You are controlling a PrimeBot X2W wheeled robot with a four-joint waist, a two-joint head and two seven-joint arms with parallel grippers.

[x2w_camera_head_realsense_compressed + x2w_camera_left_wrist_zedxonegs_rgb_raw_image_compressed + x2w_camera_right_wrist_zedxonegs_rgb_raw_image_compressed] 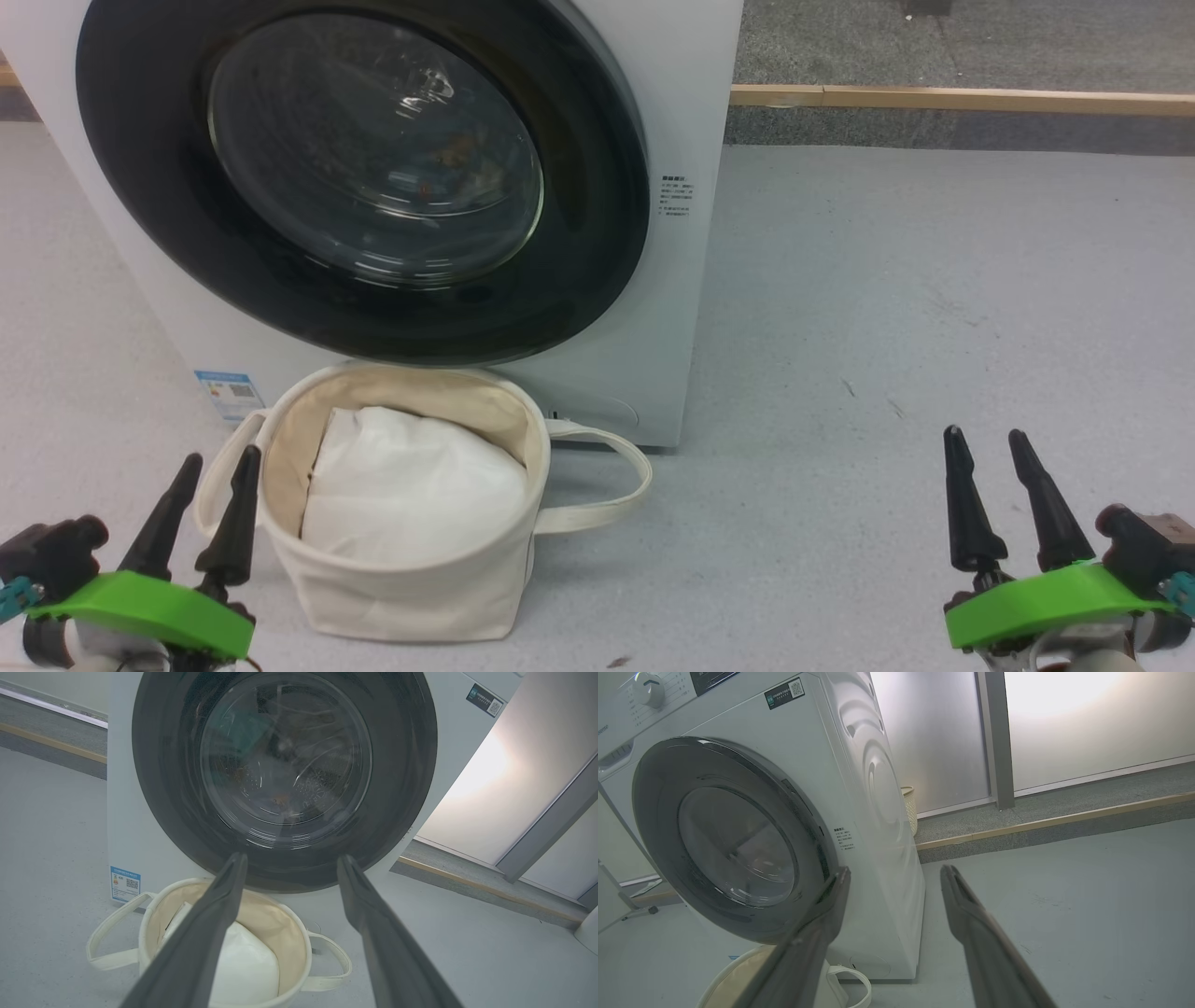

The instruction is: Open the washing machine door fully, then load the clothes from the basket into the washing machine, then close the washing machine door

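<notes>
Our left gripper point(222, 455) and right gripper point(983, 433) hang low over the floor point(887, 327), fingers spread and empty, while the washing machine door point(364, 177) looks shut on the washing machine point(686, 112) and the basket point(411, 597) stands against the machine's front, just under the door's lower rim. We fear the fingers could slip off that glossy rim, or the swinging door could snag the basket's loop handles and tip it. We cannot make out a door handle, nor the clothes: a white bundle point(411, 495) tops the basket, and orange-brown flecks show dimly behind the glass.
</notes>
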